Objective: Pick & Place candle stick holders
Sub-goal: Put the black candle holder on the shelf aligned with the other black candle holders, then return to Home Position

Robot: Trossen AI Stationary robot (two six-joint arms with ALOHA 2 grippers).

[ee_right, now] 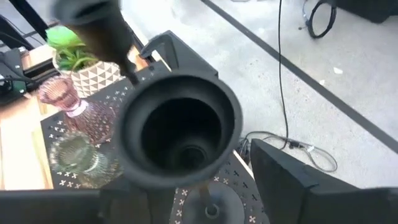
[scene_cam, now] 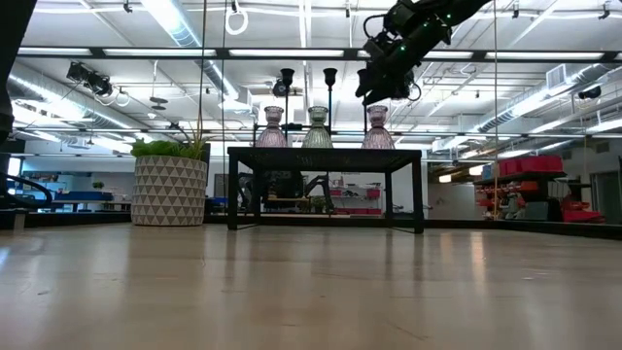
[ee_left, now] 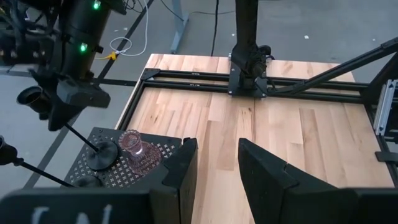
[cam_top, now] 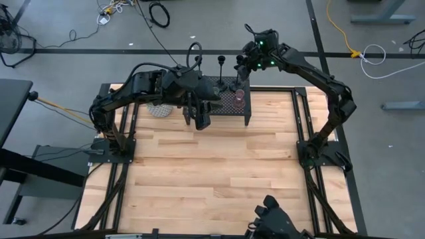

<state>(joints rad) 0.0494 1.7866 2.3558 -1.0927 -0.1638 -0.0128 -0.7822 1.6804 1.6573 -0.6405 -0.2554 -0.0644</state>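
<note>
On the black mesh rack (cam_top: pixel 229 109) at the table's far middle stand three tinted glass cups (scene_cam: pixel 272 127) (scene_cam: pixel 318 127) (scene_cam: pixel 377 127) and three slim black stems on their round bases. Two stems (scene_cam: pixel 287 83) (scene_cam: pixel 330 83) stand free. My right gripper (cam_top: pixel 247 66) is open over the rack's far right part. Its fingers stand on either side of the third stem, whose cup top (ee_right: pixel 180 130) fills the right wrist view, with its base (ee_right: pixel 211 208) on the rack below. I see no touch. My left gripper (ee_left: pixel 217 168) is open and empty, just near of the rack.
A green plant in a white patterned pot (scene_cam: pixel 170 190) stands left of the rack, under my left arm (cam_top: pixel 143 89). The bare wooden tabletop (cam_top: pixel 219 179) stretches from the rack to the near edge. Black frame rails (ee_left: pixel 249 78) run along the table's sides.
</note>
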